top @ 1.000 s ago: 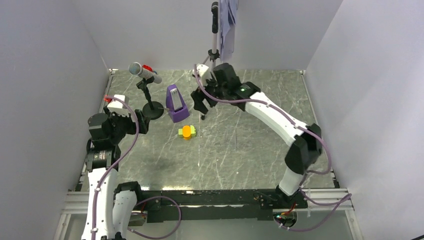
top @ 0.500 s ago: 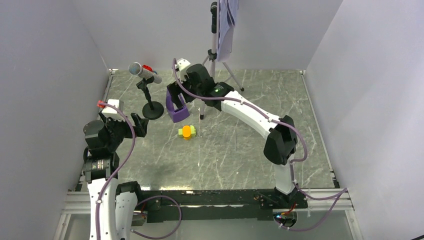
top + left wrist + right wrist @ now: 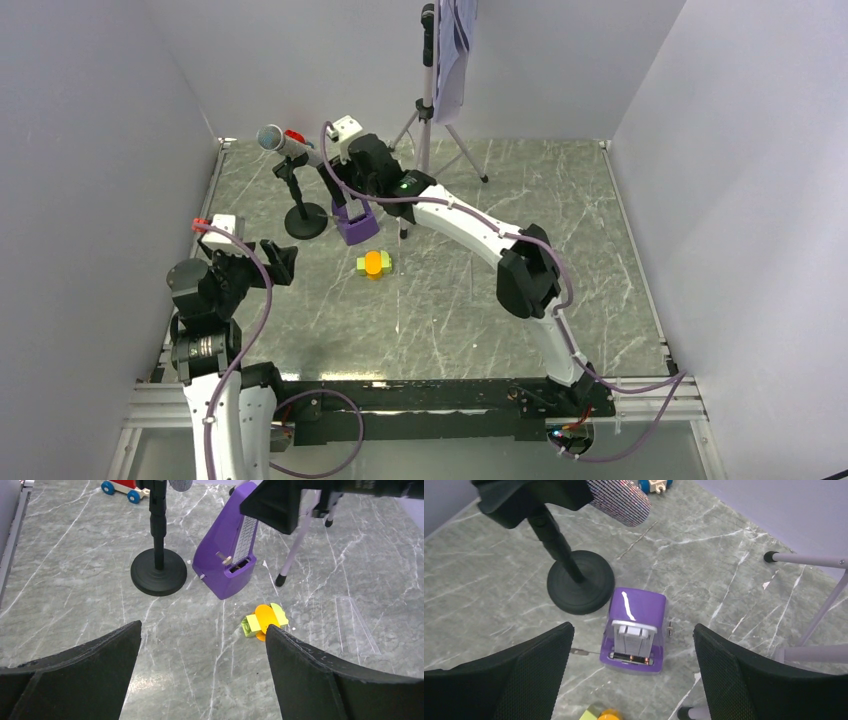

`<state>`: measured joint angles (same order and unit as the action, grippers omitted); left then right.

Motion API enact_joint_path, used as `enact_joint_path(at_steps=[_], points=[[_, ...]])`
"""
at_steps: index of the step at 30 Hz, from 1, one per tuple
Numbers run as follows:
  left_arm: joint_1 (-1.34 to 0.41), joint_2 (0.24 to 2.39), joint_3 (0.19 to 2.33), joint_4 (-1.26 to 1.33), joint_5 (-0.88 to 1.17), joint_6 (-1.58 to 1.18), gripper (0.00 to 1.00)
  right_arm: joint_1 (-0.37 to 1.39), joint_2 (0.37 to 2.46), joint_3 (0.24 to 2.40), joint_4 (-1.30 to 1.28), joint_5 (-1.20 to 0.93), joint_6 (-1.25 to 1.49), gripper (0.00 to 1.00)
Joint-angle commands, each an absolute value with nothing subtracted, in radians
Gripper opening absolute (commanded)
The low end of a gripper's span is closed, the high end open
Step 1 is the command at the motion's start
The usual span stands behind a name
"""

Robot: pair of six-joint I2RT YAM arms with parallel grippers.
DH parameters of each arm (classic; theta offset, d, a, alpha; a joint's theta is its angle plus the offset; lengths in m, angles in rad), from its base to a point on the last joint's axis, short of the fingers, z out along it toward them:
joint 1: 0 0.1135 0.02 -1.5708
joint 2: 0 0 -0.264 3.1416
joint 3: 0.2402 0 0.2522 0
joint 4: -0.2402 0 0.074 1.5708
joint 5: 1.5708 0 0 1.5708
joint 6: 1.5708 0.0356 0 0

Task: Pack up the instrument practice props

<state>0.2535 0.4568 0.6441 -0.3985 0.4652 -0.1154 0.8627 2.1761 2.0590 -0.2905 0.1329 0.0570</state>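
The purple metronome (image 3: 355, 225) stands on the marble table left of centre. My right gripper (image 3: 343, 197) hovers open just above it, with the jaws either side of the metronome (image 3: 636, 625) and not touching it. The orange-and-yellow-green block (image 3: 374, 264) lies in front of the metronome and also shows in the left wrist view (image 3: 263, 621). The silver microphone (image 3: 285, 142) sits on its black round-base stand (image 3: 305, 222) to the left. The grey music stand (image 3: 428, 110) with white pages (image 3: 455, 50) stands at the back. My left gripper (image 3: 275, 262) is open and empty, left of the block.
A small red toy with blue wheels (image 3: 120, 486) lies behind the microphone stand near the back wall. The music stand's tripod legs (image 3: 804, 560) spread just right of the metronome. Grey walls close in the table on three sides.
My right arm has swung left from the music stand's foot to above the metronome, still open. My left gripper has barely moved.
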Motion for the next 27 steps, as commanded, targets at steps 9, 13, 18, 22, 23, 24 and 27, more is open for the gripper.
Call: enact_joint_path(at_steps=[9, 13, 18, 22, 23, 24, 27], points=[[0.281, 0.414, 0.636, -0.350, 0.505, -0.146, 0.98, 0.864, 2.275, 2.192, -0.185, 0.156, 0.010, 0.76], [0.284, 0.408, 0.638, -0.357, 0.509, -0.146, 0.98, 0.864, 2.283, 2.187, -0.190, 0.160, 0.015, 0.71], [0.288, 0.404, 0.638, -0.362, 0.511, -0.147, 0.98, 0.862, 2.301, 2.182, -0.184, 0.161, 0.009, 0.70], [0.293, 0.405, 0.640, -0.365, 0.510, -0.147, 0.98, 0.862, 2.324, 2.186, -0.178, 0.165, -0.022, 0.70], [0.295, 0.404, 0.640, -0.365, 0.510, -0.147, 0.98, 0.862, 2.329, 2.188, -0.178, 0.165, -0.021, 0.70], [0.297, 0.403, 0.640, -0.366, 0.511, -0.146, 0.98, 0.861, 2.332, 2.186, -0.175, 0.165, -0.023, 0.70], [0.300, 0.402, 0.641, -0.368, 0.511, -0.147, 0.98, 0.861, 2.342, 2.186, -0.169, 0.167, -0.028, 0.68]])
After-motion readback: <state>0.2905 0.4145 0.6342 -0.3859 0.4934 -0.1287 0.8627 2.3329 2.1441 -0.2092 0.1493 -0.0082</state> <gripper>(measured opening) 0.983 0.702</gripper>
